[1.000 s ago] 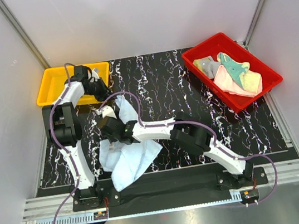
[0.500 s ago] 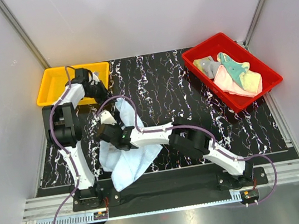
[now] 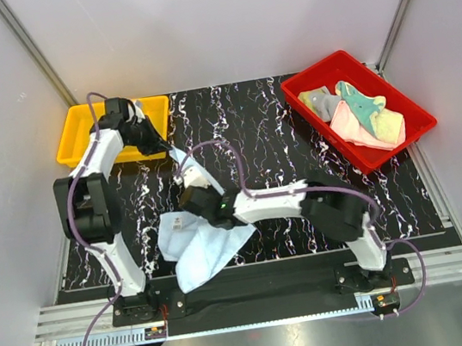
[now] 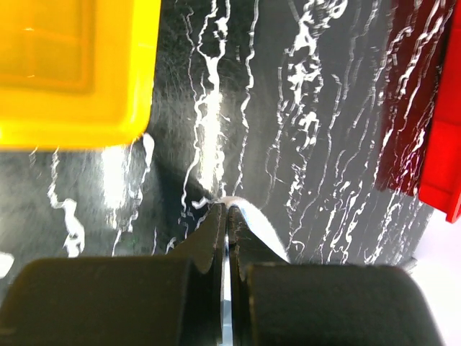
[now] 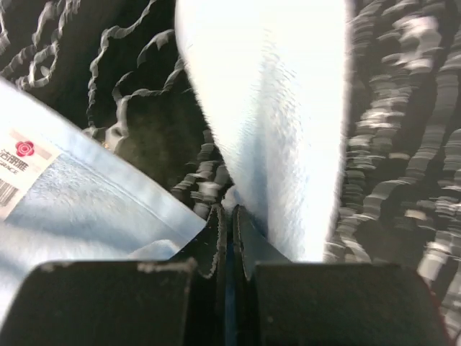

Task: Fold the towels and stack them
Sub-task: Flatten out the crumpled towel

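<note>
A light blue towel lies crumpled at the near left of the table, with a strip of it pulled up toward the far left. My left gripper is shut on the far corner of that strip; the thin cloth edge shows between its jaws. My right gripper is shut on the same towel lower down, where the cloth rises from its jaws. A white label sits on the towel at the left. Grey, teal-green, pink and yellow towels lie in the red bin.
A red bin stands at the far right, and its edge shows in the left wrist view. A yellow bin stands at the far left, close to my left gripper, and it shows in the left wrist view. The table is black marble.
My right gripper has moved to the right. My left arm's elbow has swung left. The towel strip between the grippers is longer and more stretched.
</note>
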{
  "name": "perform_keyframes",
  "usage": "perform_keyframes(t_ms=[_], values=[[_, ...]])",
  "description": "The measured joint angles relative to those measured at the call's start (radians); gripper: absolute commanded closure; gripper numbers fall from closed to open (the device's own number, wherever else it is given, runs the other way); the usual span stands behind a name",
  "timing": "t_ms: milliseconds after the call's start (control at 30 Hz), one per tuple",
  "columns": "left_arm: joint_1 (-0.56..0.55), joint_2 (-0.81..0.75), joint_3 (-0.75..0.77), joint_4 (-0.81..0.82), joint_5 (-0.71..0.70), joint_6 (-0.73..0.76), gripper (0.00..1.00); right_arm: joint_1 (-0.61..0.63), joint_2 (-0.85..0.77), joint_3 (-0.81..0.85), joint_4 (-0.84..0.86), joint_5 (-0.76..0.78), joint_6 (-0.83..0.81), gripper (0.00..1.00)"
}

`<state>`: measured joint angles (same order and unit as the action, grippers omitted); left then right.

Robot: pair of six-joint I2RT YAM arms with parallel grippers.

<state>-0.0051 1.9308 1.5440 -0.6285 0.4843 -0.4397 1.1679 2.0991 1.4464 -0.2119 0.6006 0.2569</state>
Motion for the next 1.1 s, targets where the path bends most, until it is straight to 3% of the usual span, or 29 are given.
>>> perform_keyframes(t_ms=[167,333,500,700,800,967,1100], values=[[-0.03,-0.138,0.001,-0.042,-0.078,0.034,1.0,-0.056,-0.304,-0.137,-0.003,-0.017,-0.027,1.0],[-0.116,-0.271,0.076,-0.13,-0.185,0.075,1.0,-0.099,-0.623,-0.147,-0.021,-0.006,-0.097,1.0],[-0.224,-0.346,0.359,-0.229,-0.301,0.095,1.0,-0.214,-0.797,-0.009,-0.065,0.02,-0.232,1.0],[-0.349,-0.416,0.671,-0.314,-0.388,0.116,1.0,-0.24,-0.838,0.274,-0.191,0.016,-0.356,1.0],[-0.415,-0.495,0.688,-0.349,-0.418,0.131,1.0,-0.241,-0.912,0.327,-0.265,-0.07,-0.373,1.0],[-0.517,-0.623,0.703,-0.407,-0.462,0.153,1.0,-0.24,-1.143,0.261,-0.327,-0.298,-0.388,1.0],[-0.569,-0.681,0.732,-0.391,-0.399,0.151,1.0,-0.238,-1.205,0.341,-0.364,-0.422,-0.374,1.0]])
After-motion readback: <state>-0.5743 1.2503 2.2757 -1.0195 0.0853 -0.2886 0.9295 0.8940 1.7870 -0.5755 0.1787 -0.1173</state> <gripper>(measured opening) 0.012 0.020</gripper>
